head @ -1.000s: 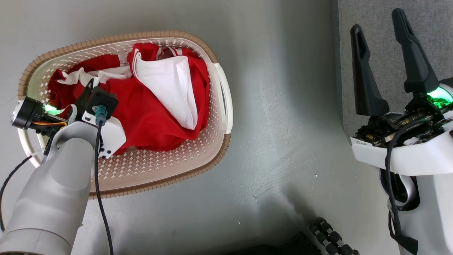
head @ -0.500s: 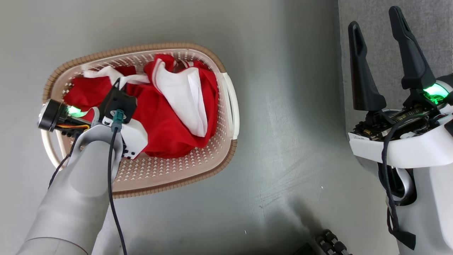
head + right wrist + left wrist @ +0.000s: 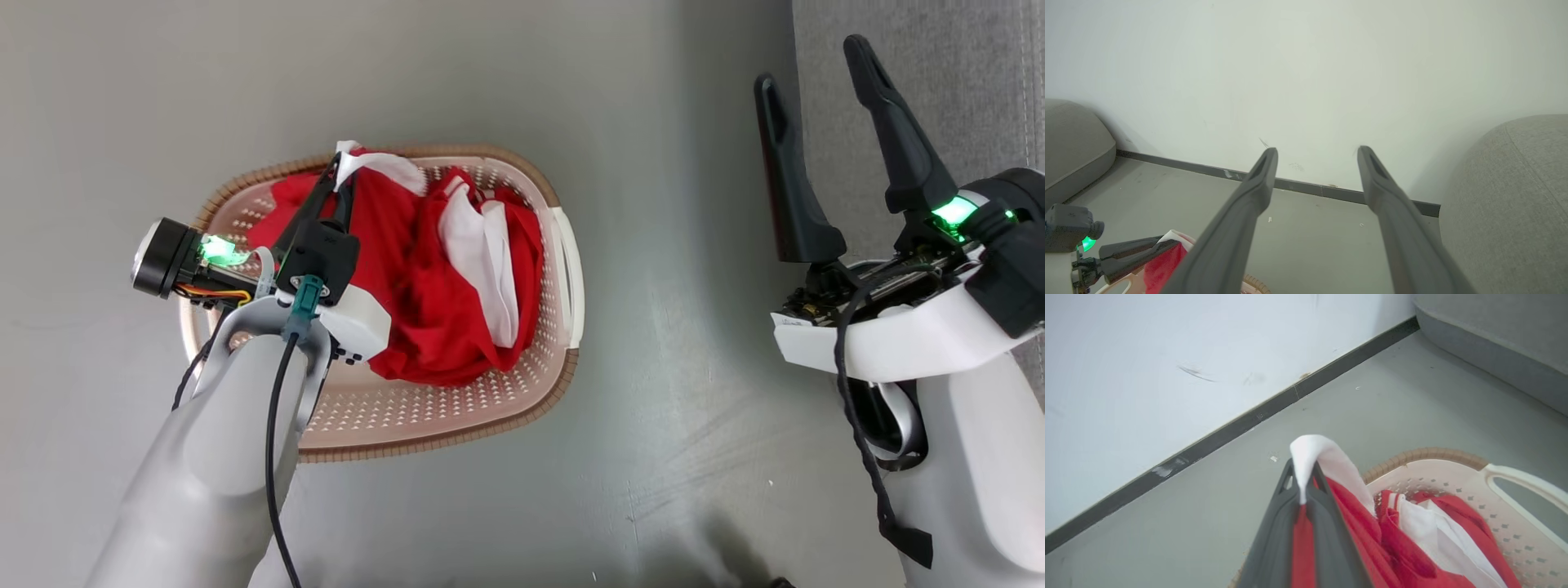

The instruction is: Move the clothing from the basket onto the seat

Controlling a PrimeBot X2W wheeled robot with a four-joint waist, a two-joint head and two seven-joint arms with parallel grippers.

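Note:
The basket (image 3: pixel 457 433) stands on the floor, cream with a brown rim. Red clothing (image 3: pixel 441 310) with white panels lies bunched inside it. My left gripper (image 3: pixel 337 167) is above the basket's far rim, shut on a fold of that clothing. In the left wrist view, red fabric sits between the closed fingers (image 3: pixel 1274 539) and a white edge (image 3: pixel 1327 457) drapes over their tips. The lifted fold stretches up from the pile. My right gripper (image 3: pixel 808 61) stands open and empty at the right, at the edge of the grey seat (image 3: pixel 963 82). The right wrist view also shows the seat (image 3: pixel 1515 196).
Grey floor (image 3: pixel 653 204) lies between the basket and the seat. A white wall with a dark baseboard (image 3: pixel 1249 416) runs behind the basket. Another grey cushion (image 3: pixel 1073 139) sits at the left of the right wrist view.
The head camera has shifted, so the whole picture moved. My left gripper has risen from the pile toward the basket's far rim, pulling a red and white fold up. The right gripper stays open.

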